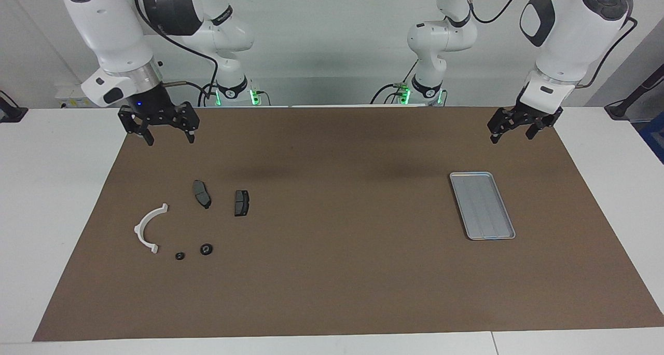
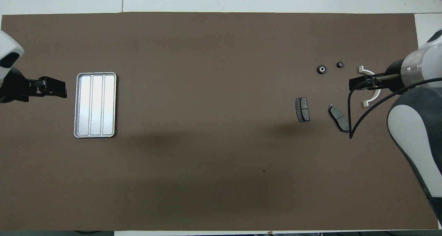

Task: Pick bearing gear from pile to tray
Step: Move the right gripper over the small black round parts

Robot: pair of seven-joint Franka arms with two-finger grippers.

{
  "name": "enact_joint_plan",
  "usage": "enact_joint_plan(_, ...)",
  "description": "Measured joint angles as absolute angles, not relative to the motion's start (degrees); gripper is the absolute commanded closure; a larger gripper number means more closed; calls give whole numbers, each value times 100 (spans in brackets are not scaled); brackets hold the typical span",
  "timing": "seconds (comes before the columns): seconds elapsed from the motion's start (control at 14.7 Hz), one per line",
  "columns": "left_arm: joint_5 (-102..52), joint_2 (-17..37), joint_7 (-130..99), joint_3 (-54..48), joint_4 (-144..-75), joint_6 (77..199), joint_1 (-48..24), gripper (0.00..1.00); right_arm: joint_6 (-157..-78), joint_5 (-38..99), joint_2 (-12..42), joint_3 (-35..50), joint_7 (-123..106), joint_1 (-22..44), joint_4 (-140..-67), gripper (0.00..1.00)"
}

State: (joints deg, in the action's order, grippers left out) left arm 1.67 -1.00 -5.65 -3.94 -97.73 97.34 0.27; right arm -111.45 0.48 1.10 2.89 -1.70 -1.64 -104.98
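A: What are the fingers doing?

B: The right gripper (image 1: 167, 138) has its fingers spread wide with nothing between them. It hangs in the air over the brown mat (image 1: 332, 272), above the pile. The left gripper (image 1: 511, 134) is spread too, and empty. That arm waits, raised over the mat at its own end of the table.

A: And the pile?

B: It lies loose on the mat toward the right arm's end. A white half-ring bracket (image 1: 148, 226) sits nearest that end. Two dark brake pads (image 1: 202, 193) lie side by side, apart from each other, nearer to the robots than the bracket. Two small black round pieces (image 1: 206, 249) lie farther from the robots, the bigger one (image 2: 322, 69) just beside the smaller one (image 2: 340, 64). No gripper touches any of them.

A: The tray?

B: The tray (image 1: 482, 205) lies flat on the mat toward the left arm's end, well apart from the pile, with only its ridges showing inside.
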Motion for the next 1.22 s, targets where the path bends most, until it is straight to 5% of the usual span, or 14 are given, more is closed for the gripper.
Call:
enact_joint_plan(0.61,167,-100,-565,-394,-9773,9734,27,0,-12391,26,1619,230,-333,-274,-10383,0)
enact_joint_plan(1.22,167,-100,-565,-394,-9773,9734,27,0,-12111,-260,3403,256,-491,-181,-8748,0)
